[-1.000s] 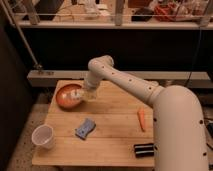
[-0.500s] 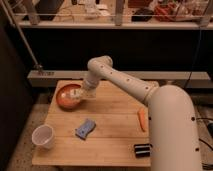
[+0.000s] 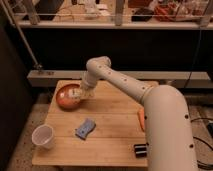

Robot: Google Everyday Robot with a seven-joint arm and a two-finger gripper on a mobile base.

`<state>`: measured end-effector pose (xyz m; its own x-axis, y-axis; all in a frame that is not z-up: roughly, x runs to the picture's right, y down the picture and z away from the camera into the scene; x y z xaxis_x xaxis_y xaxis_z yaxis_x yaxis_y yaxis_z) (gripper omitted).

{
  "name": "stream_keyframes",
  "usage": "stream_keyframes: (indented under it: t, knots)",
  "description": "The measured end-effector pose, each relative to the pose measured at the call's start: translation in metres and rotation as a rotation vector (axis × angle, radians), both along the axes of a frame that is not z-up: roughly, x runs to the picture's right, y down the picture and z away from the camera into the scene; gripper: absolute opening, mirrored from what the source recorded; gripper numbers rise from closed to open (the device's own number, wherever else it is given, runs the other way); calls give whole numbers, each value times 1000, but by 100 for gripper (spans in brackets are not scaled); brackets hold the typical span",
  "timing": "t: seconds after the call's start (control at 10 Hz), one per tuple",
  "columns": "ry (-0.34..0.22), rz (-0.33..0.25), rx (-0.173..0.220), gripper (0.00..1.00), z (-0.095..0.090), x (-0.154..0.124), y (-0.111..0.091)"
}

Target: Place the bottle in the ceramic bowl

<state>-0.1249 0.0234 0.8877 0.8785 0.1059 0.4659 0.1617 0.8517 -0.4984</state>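
A: Where is the gripper (image 3: 84, 93) right now?

B: It hangs over the right rim of the ceramic bowl (image 3: 67, 98), at the back left of the wooden tabletop (image 3: 115, 127). The bottle (image 3: 75, 93) shows as a pale shape right at the gripper's tip, lying over the inside of the bowl.

A: Is the gripper clenched on the bottle or has it let go?

B: I cannot tell; the tip and the bottle blur into one light patch, so whether they are touching or just beside each other is unclear. I also cannot say whether the bottle rests on the bowl's floor.

A: And the arm?

B: The white arm (image 3: 127, 85) rises from the bulky body at the lower right, runs up and leftward across the tabletop to a rounded elbow near the back edge, then bends down to the wrist above the bowl.

A: What else is on the tabletop?

B: A white cup (image 3: 43, 136) at the front left corner, a blue-grey cloth (image 3: 85, 128) in the middle, an orange carrot (image 3: 141, 119) just beside the robot's body, and a small dark object (image 3: 140, 149) near the front edge, well apart from the bowl
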Motion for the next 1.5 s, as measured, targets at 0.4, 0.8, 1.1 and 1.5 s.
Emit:
stream_keyframes:
  t: [0.4, 0.8, 1.1, 1.5]
  knots:
    - [-11, 2, -1, 1, 6, -6, -2]
    - [-17, 8, -3, 1, 12, -8, -1]
    - [-26, 8, -5, 1, 14, -14, -1]
    - [-28, 16, -8, 1, 18, -13, 0]
